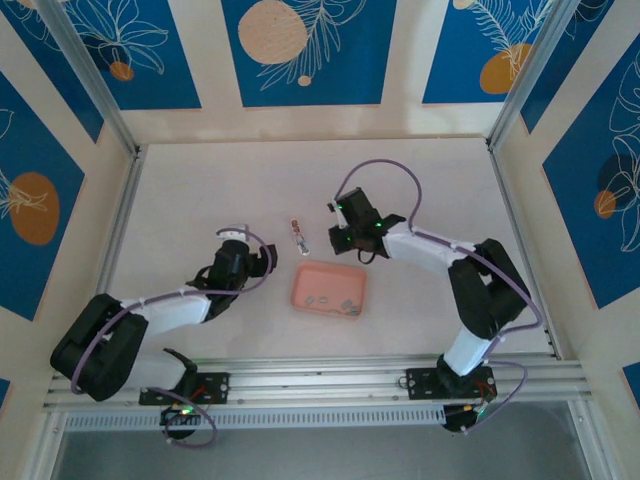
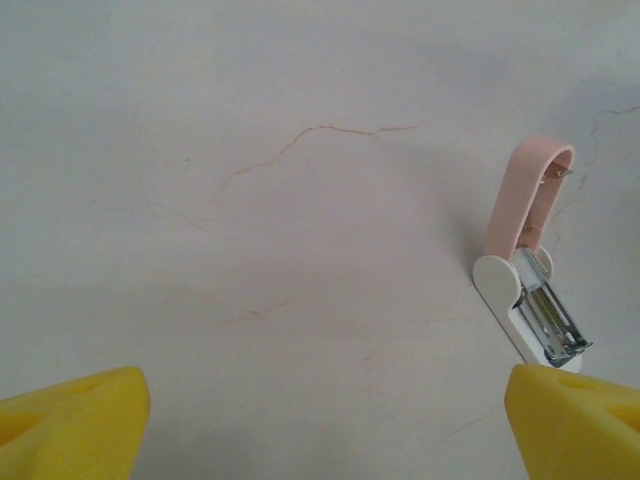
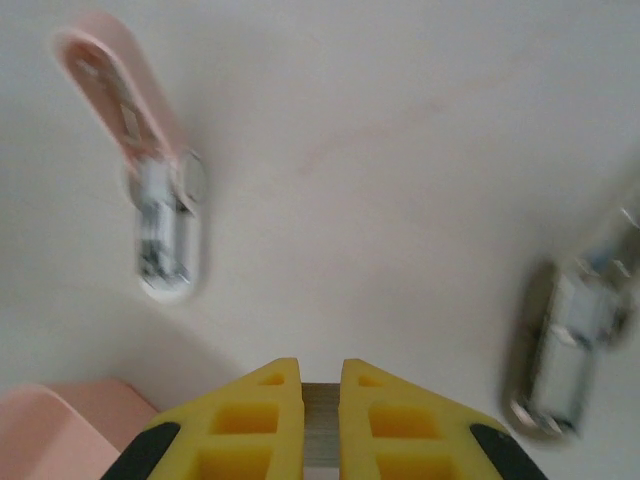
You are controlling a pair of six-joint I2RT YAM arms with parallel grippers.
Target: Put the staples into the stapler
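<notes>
The staples (image 3: pixel 320 420), one grey strip, are pinched in my clenched right hand (image 3: pixel 320 375), near the stapler (image 3: pixel 150 190) lying open on the surface (image 1: pixel 200 190); others lie in the pink tray (image 1: pixel 330 275). My left hand (image 2: pixel 320 420) is spread wide, empty.

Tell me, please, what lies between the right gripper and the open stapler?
Bare table, in the right wrist view, between the stapler and the right gripper holding staples.

Right claw (image 3: pixel 320 372) mostly hides the staples (image 3: pixel 320 428); stapler (image 3: pixel 160 215) is blurred.
</notes>
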